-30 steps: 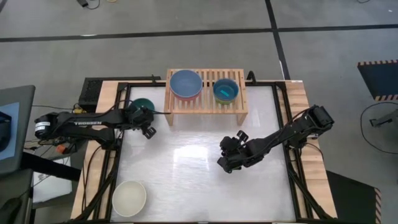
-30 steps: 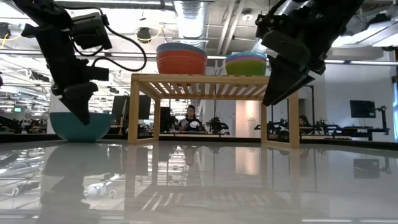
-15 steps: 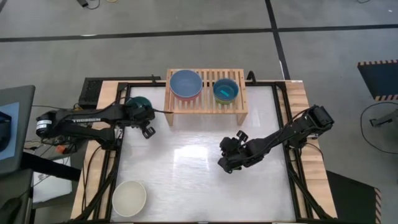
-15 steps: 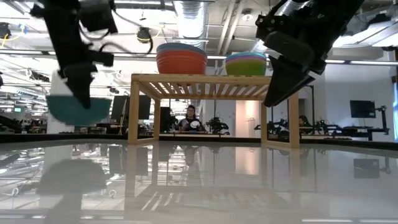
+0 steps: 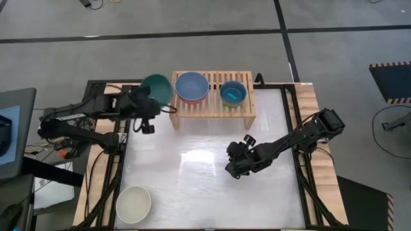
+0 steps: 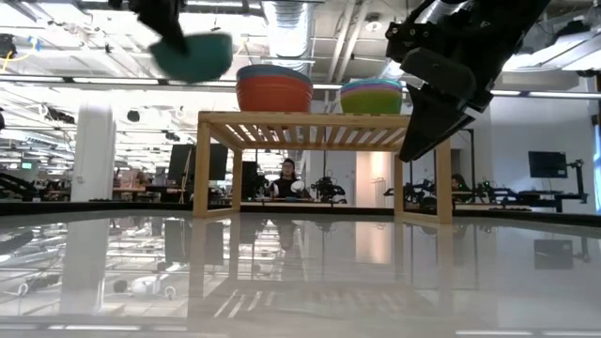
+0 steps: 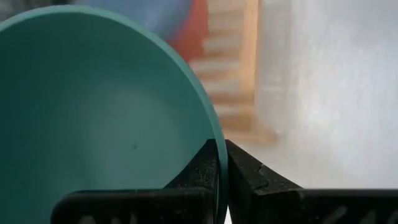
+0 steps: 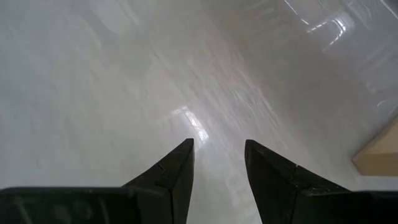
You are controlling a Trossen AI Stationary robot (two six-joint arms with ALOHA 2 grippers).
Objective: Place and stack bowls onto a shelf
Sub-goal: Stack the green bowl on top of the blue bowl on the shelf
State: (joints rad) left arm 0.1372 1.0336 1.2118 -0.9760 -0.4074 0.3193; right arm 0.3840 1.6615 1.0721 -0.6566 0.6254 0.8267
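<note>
A: Is any writing legible anywhere?

B: None that can be read. The dark arms show no clear lettering in the overhead view.

A: Then the bowl in play. How does it look?

B: It is a round teal plastic bowl (image 5: 157, 88), smooth and matte inside, with a thin rim. The left gripper (image 5: 142, 104) has its two dark fingers (image 7: 245, 177) pinched on that rim, one inside the wall and one outside. The bowl is lifted clear of the table, above the level of the shelf top in the low view (image 6: 192, 53), and just beside the left end of the low light-wood slatted shelf (image 5: 246, 108).

A: What sits on the shelf?

B: On the left part, a stack with a slate blue bowl (image 5: 192, 86) on top and a red bowl (image 6: 273, 95) beneath it. On the right part, a smaller stack topped by a cyan bowl (image 5: 232, 93); from the side its layers show as coloured bands, lime green (image 6: 372, 100) lowest.

A: And the other arm?

B: The right gripper (image 5: 236, 163) hangs over the glossy white table (image 5: 192, 192), in front of the shelf's right half, fingers parted a narrow way with nothing between them (image 8: 217, 163). A cream white round bowl (image 5: 133, 204) rests at the table's near left corner, well apart from both.
</note>
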